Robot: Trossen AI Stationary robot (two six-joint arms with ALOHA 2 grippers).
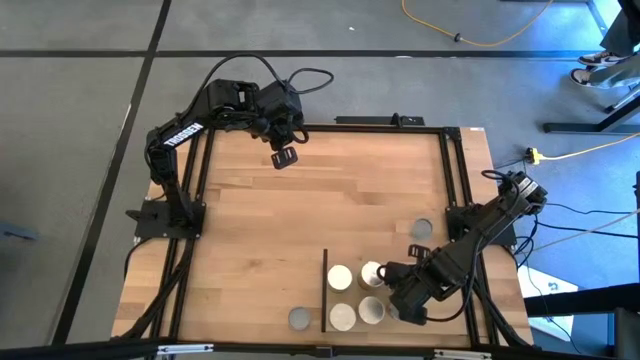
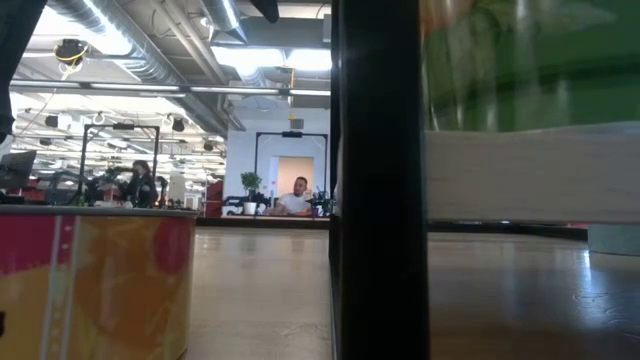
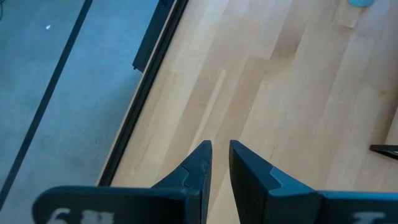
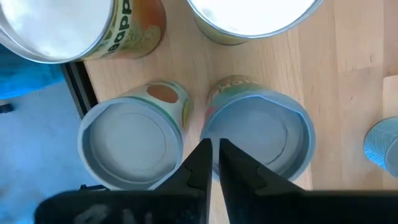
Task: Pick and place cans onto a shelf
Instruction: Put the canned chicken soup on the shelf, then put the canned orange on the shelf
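Six cans stand in two rows on the shelf [image 1: 400, 250], the light-wood panel right of its thin black strip [image 1: 325, 290]. They are two pale-topped cans [image 1: 340, 277] [image 1: 372, 272] and four more [image 1: 343, 316] [image 1: 372, 310]. A grey-topped can [image 1: 299, 319] stands left of the strip and another [image 1: 421, 230] stands farther back. My right gripper [image 1: 386, 272] [image 4: 214, 149] is shut and empty. Its tips are over the gap between two grey-topped cans [image 4: 130, 146] [image 4: 261, 140]. My left gripper [image 1: 283, 157] [image 3: 221, 149] is open and empty at the table's far edge. My right gripper's shut fingertips [image 4: 225, 149] lie over the rim [image 4: 208, 127] of the right-hand grey-topped can, pointing down at it. I cannot tell whether they touch it.
Black frame rails [image 1: 450, 170] run along the table's edges. In the low view a red-orange can [image 2: 100, 280] stands close at the left. A black upright [image 2: 380, 180] fills the middle, and the shelf's edge [image 2: 520, 170] shows with a green can [image 2: 530, 60] above it. People sit in the room behind.
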